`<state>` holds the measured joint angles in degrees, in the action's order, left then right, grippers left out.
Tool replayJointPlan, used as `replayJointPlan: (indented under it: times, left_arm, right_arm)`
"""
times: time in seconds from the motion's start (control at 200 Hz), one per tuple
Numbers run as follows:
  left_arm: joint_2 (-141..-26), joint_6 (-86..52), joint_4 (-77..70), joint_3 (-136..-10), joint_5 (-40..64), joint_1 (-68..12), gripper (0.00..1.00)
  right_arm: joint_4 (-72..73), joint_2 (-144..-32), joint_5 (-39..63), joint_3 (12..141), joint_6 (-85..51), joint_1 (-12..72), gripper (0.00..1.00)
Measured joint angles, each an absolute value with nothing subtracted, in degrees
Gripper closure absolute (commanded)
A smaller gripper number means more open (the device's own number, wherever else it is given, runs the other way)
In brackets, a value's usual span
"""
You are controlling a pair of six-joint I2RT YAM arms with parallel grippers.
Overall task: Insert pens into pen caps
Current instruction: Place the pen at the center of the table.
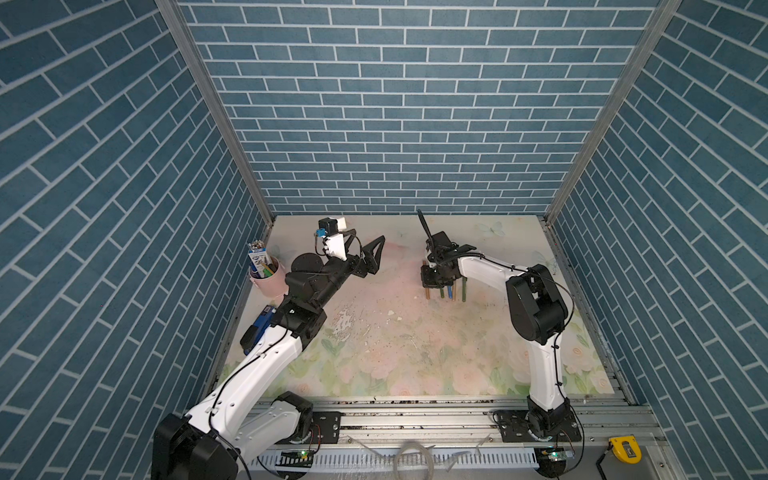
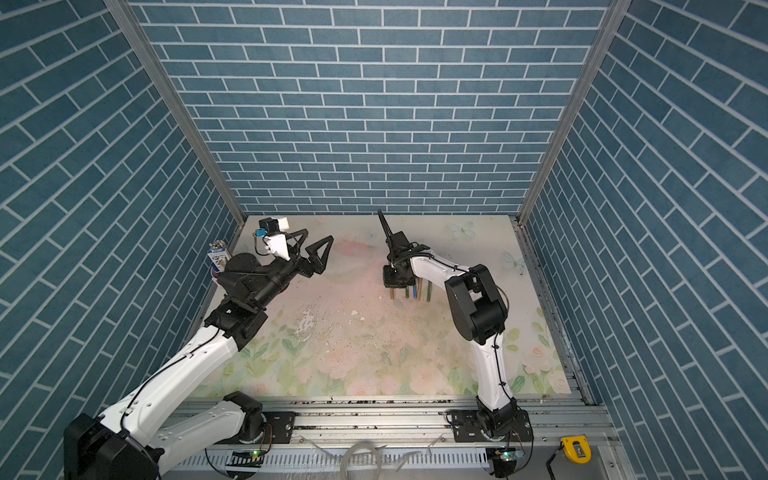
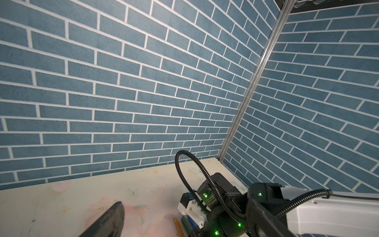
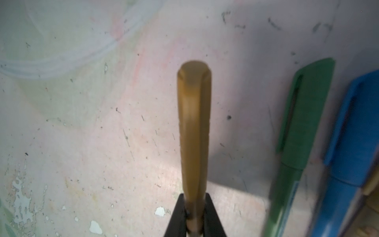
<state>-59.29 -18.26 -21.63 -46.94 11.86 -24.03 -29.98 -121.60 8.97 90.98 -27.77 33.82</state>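
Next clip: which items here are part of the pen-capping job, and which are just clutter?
Job:
- golden-brown pen, clamped in the jaws of the right gripper
- green pen and blue pen, both capped, lying close by
- left gripper, jaws open, empty

Lying about:
- pink cup with pencil carton
- stapler
- yellow tape measure

- Brown pen: blurred; one end hidden between the fingers of the right gripper, which are cut by the picture's edge.
- Green pen, blue pen: blurred, barrels cut by the edge.
- Pens in both top views: far ends hidden under the right gripper.
- Stapler: partly hidden behind the left arm.
- Left gripper: the wrist view shows two fingers, cut off.
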Motion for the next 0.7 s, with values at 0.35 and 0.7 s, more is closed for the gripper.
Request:
replayJointPlan:
  times: [0.35,0.7]
  left_arm:
    - [-59.79,-18.46,-21.28,-46.94,12.01,-24.03,0.06]
    - [-59.79,-18.22,-20.56,-46.94,12.08,-24.03,0.06]
  right_arm:
    - [-31.51,-124.42,6.02,92.97,-30.26,33.8,0.88]
    - [-31.77,-124.42,5.74,92.97,-31.73,33.8,0.82]
